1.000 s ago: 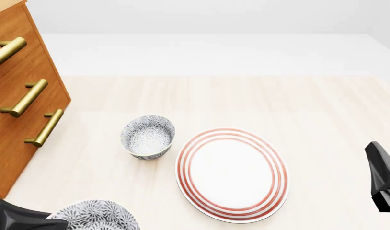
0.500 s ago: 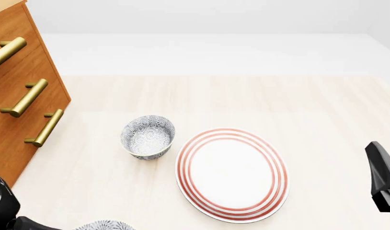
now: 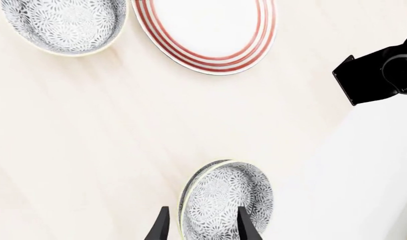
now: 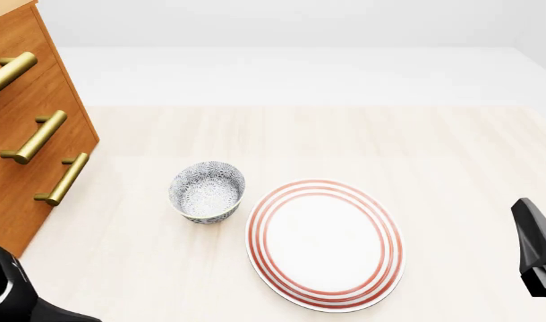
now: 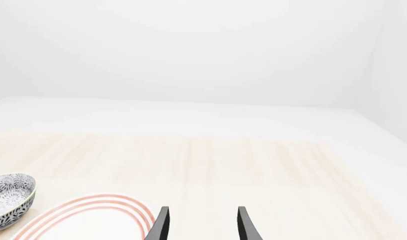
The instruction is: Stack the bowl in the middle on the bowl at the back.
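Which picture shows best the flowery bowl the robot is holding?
The left wrist view: the small round white bowl with grey floral print sits between the left tool's fingers, tilted. The front view and right wrist view don't show it, only its twin bowl.

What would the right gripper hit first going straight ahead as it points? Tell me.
Probably nothing close: between the open right gripper fingers lies only bare table, then the white backdrop. The plate and bowl at the back sit off to one side. Depth is uncertain.
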Robot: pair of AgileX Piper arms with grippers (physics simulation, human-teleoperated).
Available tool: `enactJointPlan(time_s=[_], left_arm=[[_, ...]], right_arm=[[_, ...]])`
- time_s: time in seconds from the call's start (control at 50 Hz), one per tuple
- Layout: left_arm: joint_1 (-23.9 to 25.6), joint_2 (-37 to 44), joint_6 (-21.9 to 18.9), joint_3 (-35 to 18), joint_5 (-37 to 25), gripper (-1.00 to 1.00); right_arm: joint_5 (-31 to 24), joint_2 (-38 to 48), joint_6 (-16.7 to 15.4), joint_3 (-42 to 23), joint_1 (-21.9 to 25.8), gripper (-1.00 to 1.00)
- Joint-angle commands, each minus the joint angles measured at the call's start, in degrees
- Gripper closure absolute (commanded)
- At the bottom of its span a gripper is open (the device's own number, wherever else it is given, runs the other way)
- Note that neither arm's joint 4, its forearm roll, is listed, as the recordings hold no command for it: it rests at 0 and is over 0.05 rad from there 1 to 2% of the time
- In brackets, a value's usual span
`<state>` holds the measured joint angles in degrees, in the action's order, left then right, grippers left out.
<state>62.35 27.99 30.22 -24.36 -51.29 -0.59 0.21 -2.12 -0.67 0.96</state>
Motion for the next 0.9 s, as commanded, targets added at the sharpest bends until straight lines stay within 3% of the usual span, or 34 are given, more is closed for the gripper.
enactJointPlan(time_s=[0.02,0.2,0.38,0.52,0.68,0.9], left_arm=[[-0.2,-1.0,-0.8,-0.7,-1.6,-1.0],[-1.6,-2.3,-1.9,-2.3,-4.4,-1.0],[-3.1,-4.2,-4.4,-7.3,-9.6,-1.0],[-6.8,-6.4,-7.7,-12.5,-14.8,-1.0],[-8.7,-7.6,-8.4,-16.4,-16.8,-1.0],[-14.1,-9.4,-10.6,-26.0,-18.3,-1.0]], right_arm=[[-0.1,0.0,-0.1,0.0,0.0,-1.0],[0.1,0.2,-0.1,0.0,0.1,-1.0],[0.2,0.1,-0.2,0.1,0.1,-1.0],[0.1,0.1,-0.3,0.1,0.1,-1.0],[0.1,0.0,-0.4,0.0,0.1,-1.0],[0.2,0.0,-0.2,0.1,-0.1,-1.0]])
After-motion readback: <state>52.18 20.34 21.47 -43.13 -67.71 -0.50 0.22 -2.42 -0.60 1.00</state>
